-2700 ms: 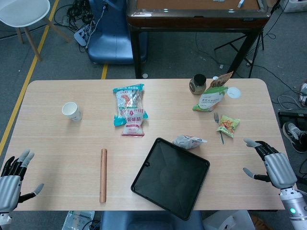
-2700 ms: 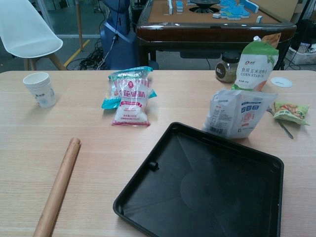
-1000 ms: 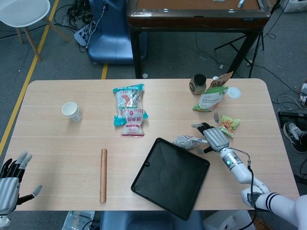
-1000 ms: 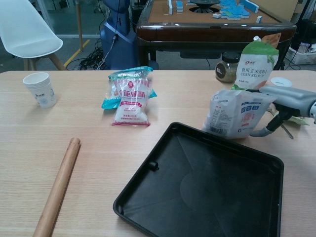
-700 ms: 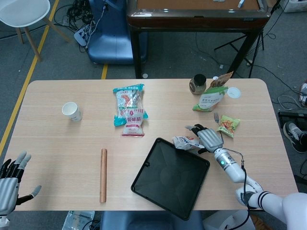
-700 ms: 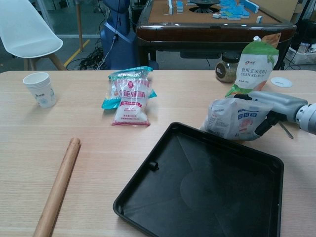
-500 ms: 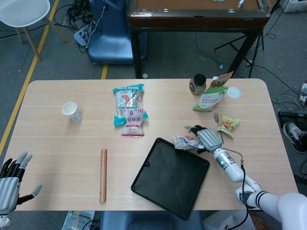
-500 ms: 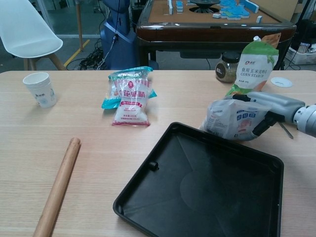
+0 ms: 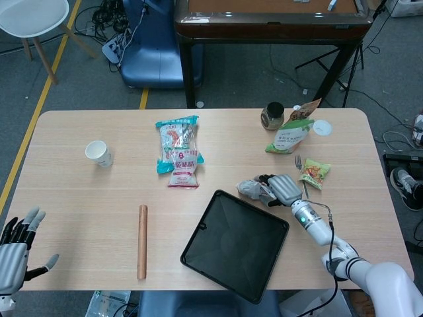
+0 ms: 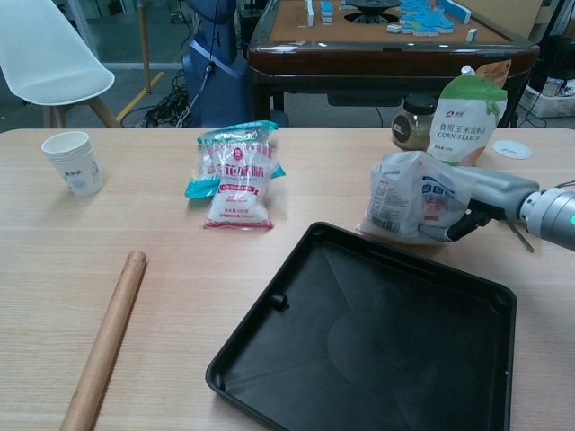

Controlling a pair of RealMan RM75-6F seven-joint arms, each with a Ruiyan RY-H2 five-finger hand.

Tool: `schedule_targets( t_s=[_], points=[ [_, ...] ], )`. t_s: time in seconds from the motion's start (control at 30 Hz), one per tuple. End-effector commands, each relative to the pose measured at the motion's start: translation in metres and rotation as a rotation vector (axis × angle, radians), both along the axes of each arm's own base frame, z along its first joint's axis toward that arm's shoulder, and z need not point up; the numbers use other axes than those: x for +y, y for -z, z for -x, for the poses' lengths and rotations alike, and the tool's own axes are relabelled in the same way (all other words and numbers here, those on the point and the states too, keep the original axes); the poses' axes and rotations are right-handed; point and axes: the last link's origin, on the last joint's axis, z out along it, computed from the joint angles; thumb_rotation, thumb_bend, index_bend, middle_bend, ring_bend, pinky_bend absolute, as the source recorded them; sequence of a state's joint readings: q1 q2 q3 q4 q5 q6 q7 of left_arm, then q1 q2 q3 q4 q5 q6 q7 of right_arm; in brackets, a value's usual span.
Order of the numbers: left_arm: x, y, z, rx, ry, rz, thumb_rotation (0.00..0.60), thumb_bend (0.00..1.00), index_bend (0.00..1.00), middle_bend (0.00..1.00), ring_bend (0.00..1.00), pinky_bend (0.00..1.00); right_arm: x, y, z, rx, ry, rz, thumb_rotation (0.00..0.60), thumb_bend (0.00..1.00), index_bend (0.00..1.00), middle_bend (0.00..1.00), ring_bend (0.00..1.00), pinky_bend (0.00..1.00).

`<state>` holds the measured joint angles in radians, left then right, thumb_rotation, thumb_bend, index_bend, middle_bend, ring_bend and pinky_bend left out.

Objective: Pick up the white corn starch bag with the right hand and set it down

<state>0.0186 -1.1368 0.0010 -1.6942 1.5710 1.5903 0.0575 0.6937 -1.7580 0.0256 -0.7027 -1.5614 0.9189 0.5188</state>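
The white bag with blue labels (image 9: 252, 189) (image 10: 406, 205) is at the black tray's far right edge, standing upright. My right hand (image 9: 283, 188) (image 10: 483, 194) grips it from the right, fingers wrapped around its far side and thumb on its near side. A green-topped pouch printed CORN STARCH (image 9: 291, 135) (image 10: 465, 119) stands behind it, untouched. My left hand (image 9: 14, 249) hangs open off the table's near left edge, seen only in the head view.
The black tray (image 9: 234, 246) (image 10: 359, 346) lies near the front. A rolling pin (image 9: 142, 241), a paper cup (image 9: 98, 153) and pink and teal bags (image 9: 178, 150) lie to the left. A jar (image 9: 271, 115), a fork (image 9: 301, 173) and a snack packet (image 9: 315, 173) are at the right.
My right hand came in from the table's right edge, closed around the white bag and has squeezed it and pulled it slightly left. The left hand stayed put.
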Motion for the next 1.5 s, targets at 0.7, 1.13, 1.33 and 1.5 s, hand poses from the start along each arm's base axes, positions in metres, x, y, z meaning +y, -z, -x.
schedule_targets(
  t_s=[0.7, 1.13, 1.33, 1.5],
  points=[
    [0.003, 0.002, -0.005, 0.012, 0.014, 0.010, 0.600, 0.19, 0.07, 0.05, 0.11, 0.01, 0.026, -0.118, -0.037, 0.255, -0.415, 0.127, 0.600, 1.00, 0.90, 0.88, 0.83, 0.94],
    [0.001, 0.001, -0.003, 0.001, 0.019, 0.004, 0.600, 0.19, 0.07, 0.05, 0.11, 0.01, 0.034, -0.127, -0.097, 0.727, -0.799, 0.153, 0.600, 1.00, 0.93, 0.91, 0.87, 0.96],
    [-0.001, -0.001, 0.001, -0.006, 0.016, -0.007, 0.600, 0.19, 0.07, 0.05, 0.11, 0.01, 0.033, -0.110, -0.120, 0.893, -0.929, 0.108, 0.600, 1.00, 0.93, 0.91, 0.87, 0.96],
    [-0.002, -0.003, 0.004, -0.007, 0.010, -0.014, 0.600, 0.19, 0.07, 0.05, 0.11, 0.01, 0.031, -0.101, -0.133, 0.989, -1.005, 0.097, 0.600, 1.00, 0.94, 0.91, 0.87, 0.96]
  ],
)
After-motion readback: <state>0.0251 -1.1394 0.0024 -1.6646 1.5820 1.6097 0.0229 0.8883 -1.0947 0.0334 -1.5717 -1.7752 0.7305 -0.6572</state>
